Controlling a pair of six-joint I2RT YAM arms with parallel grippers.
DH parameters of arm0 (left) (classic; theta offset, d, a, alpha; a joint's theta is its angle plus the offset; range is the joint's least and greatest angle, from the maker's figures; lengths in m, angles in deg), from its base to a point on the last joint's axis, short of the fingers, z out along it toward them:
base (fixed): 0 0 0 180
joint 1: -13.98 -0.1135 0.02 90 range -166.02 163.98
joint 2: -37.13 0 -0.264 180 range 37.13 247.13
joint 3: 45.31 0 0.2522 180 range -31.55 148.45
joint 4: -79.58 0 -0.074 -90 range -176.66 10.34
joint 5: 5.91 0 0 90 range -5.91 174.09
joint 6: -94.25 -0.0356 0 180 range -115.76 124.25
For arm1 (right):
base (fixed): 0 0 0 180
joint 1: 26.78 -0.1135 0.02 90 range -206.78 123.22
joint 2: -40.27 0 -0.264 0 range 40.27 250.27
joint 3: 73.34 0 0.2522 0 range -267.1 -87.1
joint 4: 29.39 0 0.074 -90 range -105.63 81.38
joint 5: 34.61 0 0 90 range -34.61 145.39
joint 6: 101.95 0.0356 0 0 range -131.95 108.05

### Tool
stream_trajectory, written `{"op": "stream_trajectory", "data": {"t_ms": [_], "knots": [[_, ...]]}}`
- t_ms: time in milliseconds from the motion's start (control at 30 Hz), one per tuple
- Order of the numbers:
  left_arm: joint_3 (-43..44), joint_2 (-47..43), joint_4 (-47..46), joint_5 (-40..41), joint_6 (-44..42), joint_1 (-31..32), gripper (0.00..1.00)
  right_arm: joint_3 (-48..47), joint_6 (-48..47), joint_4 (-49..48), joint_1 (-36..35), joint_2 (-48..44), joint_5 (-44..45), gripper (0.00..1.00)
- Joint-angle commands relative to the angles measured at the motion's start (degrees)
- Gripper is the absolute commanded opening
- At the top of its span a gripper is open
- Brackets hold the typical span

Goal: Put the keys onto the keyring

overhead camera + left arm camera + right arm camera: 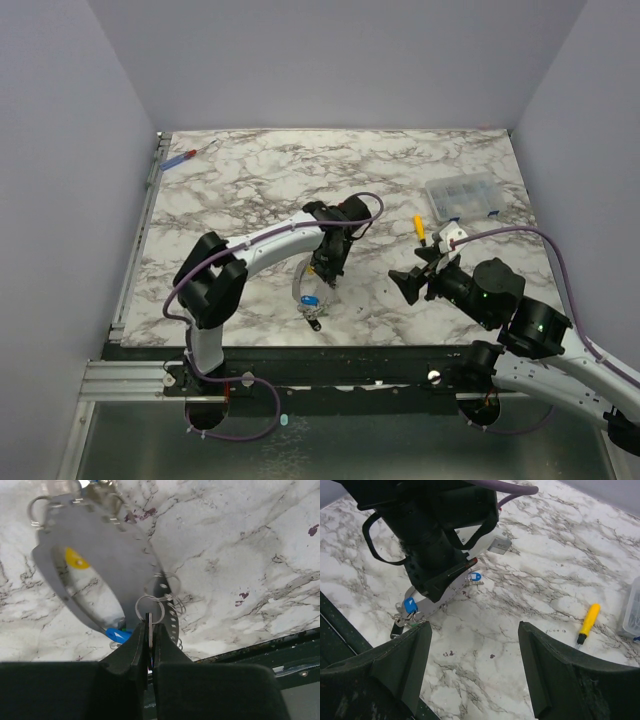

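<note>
Left wrist view: left gripper (149, 630) clenched on the keyring (100, 535), best held steady while the released right gripper (475, 627) approaches

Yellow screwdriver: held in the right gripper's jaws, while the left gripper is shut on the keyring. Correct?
Not quite. The yellow screwdriver lies on the marble table, untouched. The right gripper hangs open and empty, clear of it, as the right wrist view shows. The rest holds: the left gripper is shut on the keyring.
</note>
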Motion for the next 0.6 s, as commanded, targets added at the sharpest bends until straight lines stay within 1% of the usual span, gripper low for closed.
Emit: {"op": "stream_trajectory", "data": {"t_ms": [0, 200, 267, 333, 400, 533, 567], "knots": [[5.2, 5.0, 0.8, -4.4, -2.9, -0.7, 0.00, -0.9, -1.4, 1.9, 0.0, -0.2, 1.7, 0.78], [8.4, 9.1, 1.1, -6.8, -2.8, -0.9, 0.09, -0.6, -1.5, 1.8, 0.0, -0.6, 2.2, 0.78], [9.1, 10.0, 0.6, -8.3, -2.3, -1.0, 0.18, -0.6, -1.6, 1.9, 0.0, -0.9, 2.5, 0.78], [10.0, 10.7, -0.1, -9.2, -1.8, -1.1, 0.31, -0.8, -1.8, 2.1, 0.0, -1.1, 2.6, 0.78], [10.5, 11.2, -1.2, -10.8, -0.9, -1.3, 0.41, -1.2, -2.0, 2.3, 0.0, -1.2, 2.6, 0.78], [10.9, 11.0, -4.0, -14.4, 0.2, -1.7, 0.55, -2.0, -2.0, 3.4, 0.0, -1.5, 2.9, 0.78], [10.8, 10.7, -4.6, -14.7, 0.3, -1.8, 0.56, -2.1, -2.0, 3.6, 0.0, -1.7, 3.1, 0.78]]}}
